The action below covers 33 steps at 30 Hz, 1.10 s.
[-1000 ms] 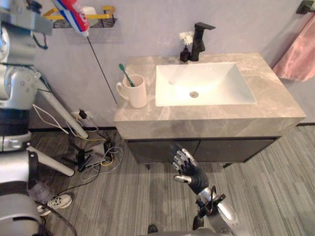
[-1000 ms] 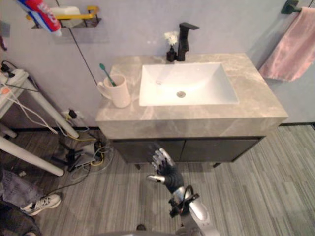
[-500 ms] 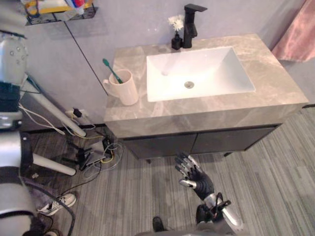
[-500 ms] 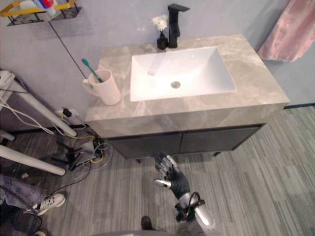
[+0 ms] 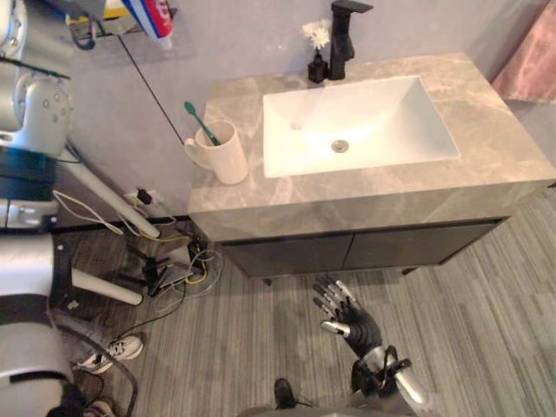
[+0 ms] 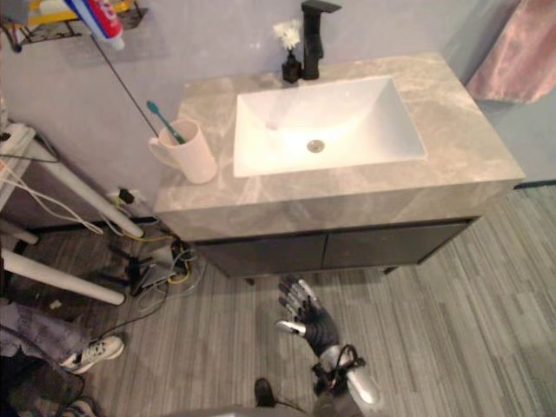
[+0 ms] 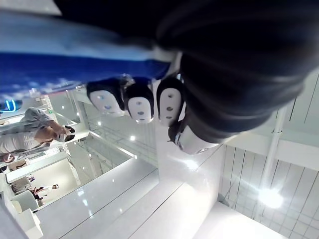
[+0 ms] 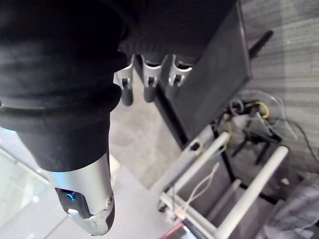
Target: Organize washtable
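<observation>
— Washroom, left eye view: what does it show?
— Marble tabletop (image 5: 486,156) with a white sink (image 5: 408,122). A black faucet (image 5: 343,35) and a small flower vase (image 5: 318,52) stand at the sink's 12 o'clock. A mug (image 5: 226,156) holding a green toothbrush (image 5: 198,120) stands at its 9 o'clock. The toothpaste tube (image 5: 149,16) is aloft at the view's 11 o'clock and a pink towel (image 5: 530,69) hangs at 2 o'clock. The right hand (image 5: 349,317) is low at 6 o'clock, in front of the dark cabinet (image 5: 347,252), touching nothing.

— Right eye view?
— Same layout. The wall shelf (image 6: 35,30) sits at 11 o'clock, with the tube crossing in front of it.

— Left wrist view?
— Left hand (image 7: 140,102): fingers (image 7: 169,102) clenched round the tube's blue body.

— Right wrist view?
— Fingers (image 8: 149,89) straight and released, holding nothing; the cabinet lies past them.

— Which step is this, and what comes next?
— By judgement, the tube is being stowed, the tabletop already looking tidy. Whether it is meant for the shelf or the mug cannot be told. For the shelf, the next move calls for lining the tube up over the rail and lowering it inside before the fingers loosen. A long, soft tube could tip out over a shallow rail.
</observation>
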{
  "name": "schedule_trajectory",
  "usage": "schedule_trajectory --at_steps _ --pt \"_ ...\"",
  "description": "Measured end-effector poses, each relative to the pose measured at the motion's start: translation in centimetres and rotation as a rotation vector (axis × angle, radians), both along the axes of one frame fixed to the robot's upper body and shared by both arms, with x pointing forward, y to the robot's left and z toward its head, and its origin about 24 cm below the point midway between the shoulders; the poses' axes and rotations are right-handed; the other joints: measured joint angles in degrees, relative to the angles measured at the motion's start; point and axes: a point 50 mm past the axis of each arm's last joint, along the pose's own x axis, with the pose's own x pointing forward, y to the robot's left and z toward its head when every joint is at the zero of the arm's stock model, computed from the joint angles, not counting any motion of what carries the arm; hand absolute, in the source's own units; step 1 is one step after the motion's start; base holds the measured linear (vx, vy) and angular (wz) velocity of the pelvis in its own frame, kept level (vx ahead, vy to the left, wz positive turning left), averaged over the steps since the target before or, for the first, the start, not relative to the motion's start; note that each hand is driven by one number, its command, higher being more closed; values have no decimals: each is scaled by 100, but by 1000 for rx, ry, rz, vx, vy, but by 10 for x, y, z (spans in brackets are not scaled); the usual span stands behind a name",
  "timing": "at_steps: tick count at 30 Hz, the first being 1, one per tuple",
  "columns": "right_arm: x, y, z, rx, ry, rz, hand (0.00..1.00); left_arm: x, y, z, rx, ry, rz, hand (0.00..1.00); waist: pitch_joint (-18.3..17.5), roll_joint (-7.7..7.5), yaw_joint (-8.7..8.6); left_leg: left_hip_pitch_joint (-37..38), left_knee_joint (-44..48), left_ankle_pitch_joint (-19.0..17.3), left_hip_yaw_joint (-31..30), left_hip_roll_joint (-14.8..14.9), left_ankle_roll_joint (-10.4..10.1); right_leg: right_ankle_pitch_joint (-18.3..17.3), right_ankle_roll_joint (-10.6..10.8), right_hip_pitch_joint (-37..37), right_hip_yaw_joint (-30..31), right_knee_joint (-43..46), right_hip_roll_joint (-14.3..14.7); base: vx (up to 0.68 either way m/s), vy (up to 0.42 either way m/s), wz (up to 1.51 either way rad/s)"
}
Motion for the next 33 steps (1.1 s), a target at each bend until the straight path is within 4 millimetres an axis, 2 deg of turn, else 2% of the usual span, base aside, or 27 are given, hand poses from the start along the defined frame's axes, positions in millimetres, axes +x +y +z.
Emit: schedule_trajectory --at_steps 5,7,13,20,24,33 --pt "-4 -3 -8 -10 39 -7 0 5 -6 -23 27 52 -29 100 43 83 -12 3 8 1 -5 6 1 16 3 12 -12 1 12 -45 -18 1" --pt "-5 -3 -8 -7 43 -16 0 7 -10 -26 19 57 -46 100 44 85 -13 2 6 2 -6 4 2 17 3 12 -16 1 12 0 0 0" --pt "-4 -5 -8 -4 42 -34 0 4 -5 -22 -34 31 -57 100 85 129 -69 7 -2 2 -5 5 2 17 4 11 -16 0 16 0 0 0" --pt "-4 -7 -8 -10 44 -39 0 11 -2 -44 -58 93 -60 100 187 162 -147 12 -2 1 -6 8 2 17 3 15 -3 -1 11 -9 -5 0" --pt "-4 -9 -9 -20 46 -35 0 16 -8 -50 -74 109 -87 100 192 162 -144 6 -2 0 -1 6 1 17 4 4 9 -1 9 0 0 0" --pt "-5 -11 -9 -30 48 -32 0 22 -7 -60 -96 149 -81 100 254 206 -146 -18 2 -2 16 7 -2 17 4 -28 32 -1 9 0 0 0"
